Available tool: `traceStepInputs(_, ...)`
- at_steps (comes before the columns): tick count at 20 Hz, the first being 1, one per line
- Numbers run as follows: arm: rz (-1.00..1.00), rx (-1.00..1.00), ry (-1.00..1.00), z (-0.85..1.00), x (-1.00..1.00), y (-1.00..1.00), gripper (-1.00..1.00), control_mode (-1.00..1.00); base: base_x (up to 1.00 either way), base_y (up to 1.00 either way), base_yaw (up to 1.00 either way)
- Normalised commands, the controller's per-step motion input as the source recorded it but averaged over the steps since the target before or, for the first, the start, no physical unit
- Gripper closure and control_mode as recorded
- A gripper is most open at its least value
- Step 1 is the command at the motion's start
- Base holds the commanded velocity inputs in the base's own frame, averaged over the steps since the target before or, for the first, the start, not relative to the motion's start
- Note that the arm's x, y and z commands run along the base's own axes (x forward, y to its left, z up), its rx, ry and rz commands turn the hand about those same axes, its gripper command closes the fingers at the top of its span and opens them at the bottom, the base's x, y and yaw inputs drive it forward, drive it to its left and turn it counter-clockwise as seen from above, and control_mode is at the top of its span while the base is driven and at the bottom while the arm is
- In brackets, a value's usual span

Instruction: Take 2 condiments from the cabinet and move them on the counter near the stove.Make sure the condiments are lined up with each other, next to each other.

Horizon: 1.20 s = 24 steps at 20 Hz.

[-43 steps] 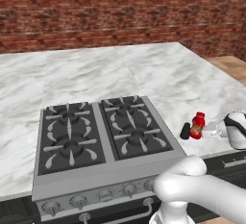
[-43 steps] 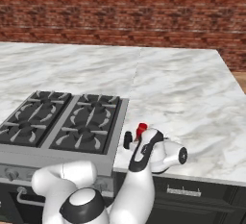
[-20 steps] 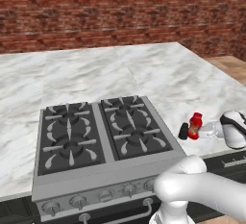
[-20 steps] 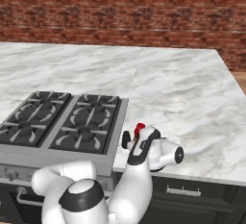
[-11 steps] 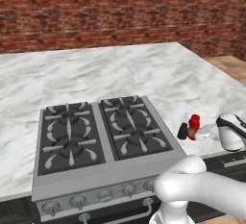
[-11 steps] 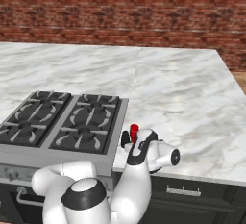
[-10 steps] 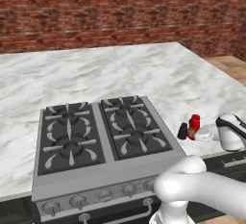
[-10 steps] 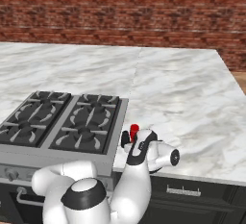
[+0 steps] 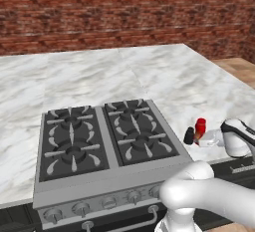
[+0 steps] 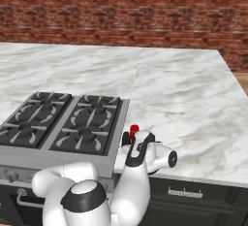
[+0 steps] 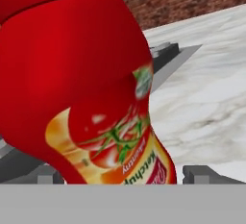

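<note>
Gripper (image 11: 124,177) open — red bottle (image 11: 86,83) stands between its tips, on the counter (image 9: 164,76)

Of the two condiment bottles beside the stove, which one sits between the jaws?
The rounded red bottle with the red cap, filling the hand view between the open jaws; the tiny black shaker-like bottle stands stove-side of it.

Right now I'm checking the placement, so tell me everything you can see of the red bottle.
The red bottle is rounded, glossy like plastic, with a red cap and a tomato label. It stands upright on the marble counter, just right of the stove, beside a small black bottle. The jaws stand open around it.
</note>
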Motion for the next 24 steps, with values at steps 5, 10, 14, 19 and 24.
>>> traceStepInputs(5, 0.00, 0.00, -0.03, 0.00, 0.01, 0.08, -1.00, -1.00, 0.00, 0.00, 0.00)
traceStepInputs(10, 0.00, 0.00, 0.00, 0.00, 0.00, 0.00, -1.00, -1.00, 0.00, 0.00, 0.00)
traceStepInputs(14, 0.00, 0.00, 0.00, 0.00, 0.00, 0.00, -1.00, -1.00, 0.00, 0.00, 0.00)
traceStepInputs(19, 0.00, 0.00, 0.00, 0.01, 0.00, -0.01, -1.00, -1.00, 0.00, 0.00, 0.00)
traceStepInputs(24, 0.00, 0.00, 0.00, 0.08, -0.07, -0.06, -1.00, -1.00, 0.00, 0.00, 0.00)
